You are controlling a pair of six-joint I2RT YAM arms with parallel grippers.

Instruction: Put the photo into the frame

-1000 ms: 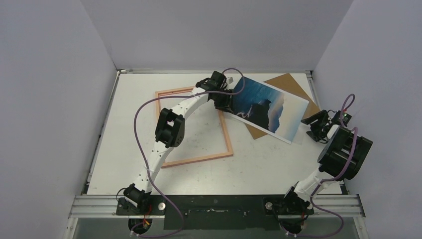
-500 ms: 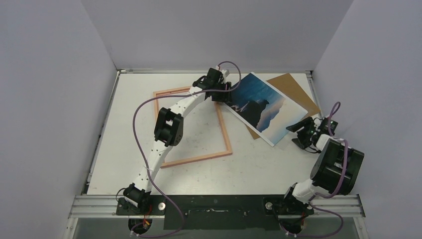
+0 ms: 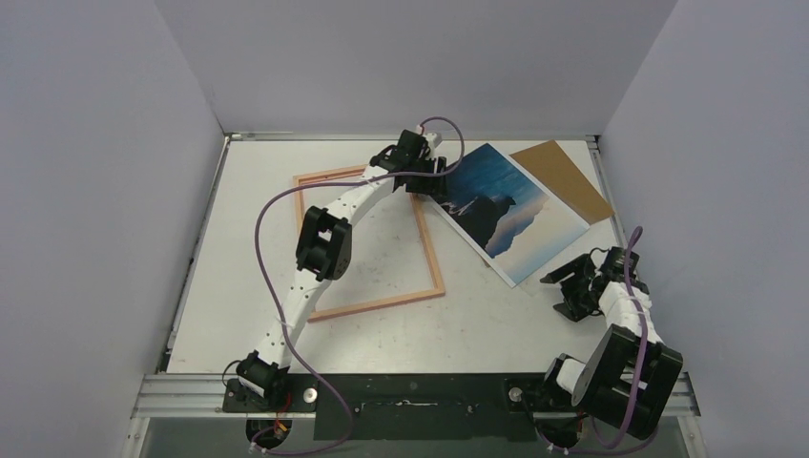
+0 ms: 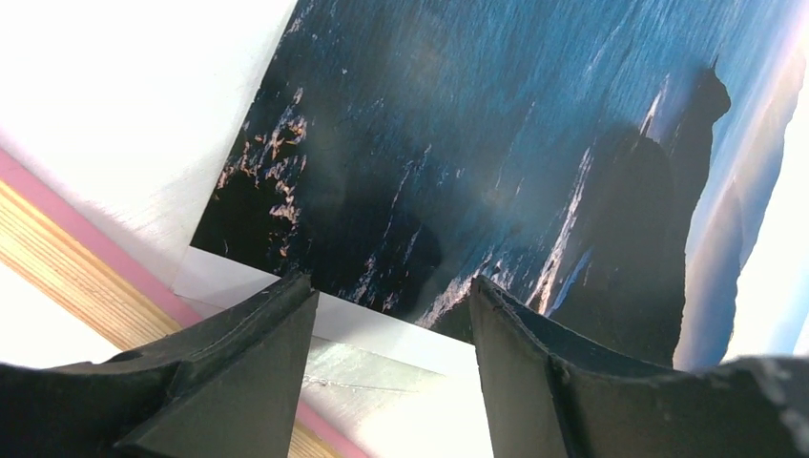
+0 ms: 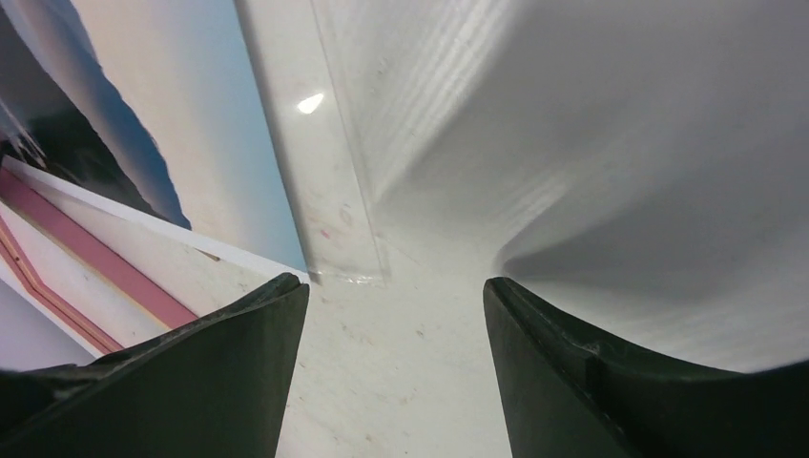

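The photo (image 3: pixel 506 215) lies face up right of the frame (image 3: pixel 382 306); left claw (image 3: pixel 437 182) spread at its frame-side corner, right claw (image 3: pixel 563 294) spread, empty.

Left arm (image 3: pixel 324 243): I'm stretched far forward from my near-left base, arcing up and to the right, elbow housing about halfway along, wrist at the far middle. Left gripper (image 3: pixel 426 176) is tipped down and aimed right, jaws parted. Right arm (image 3: pixel 625 367): folded up tight over its near-right base, forearm reaching a short way forward. Right gripper (image 3: pixel 565 294) sits low, aimed left, jaws spread wide.
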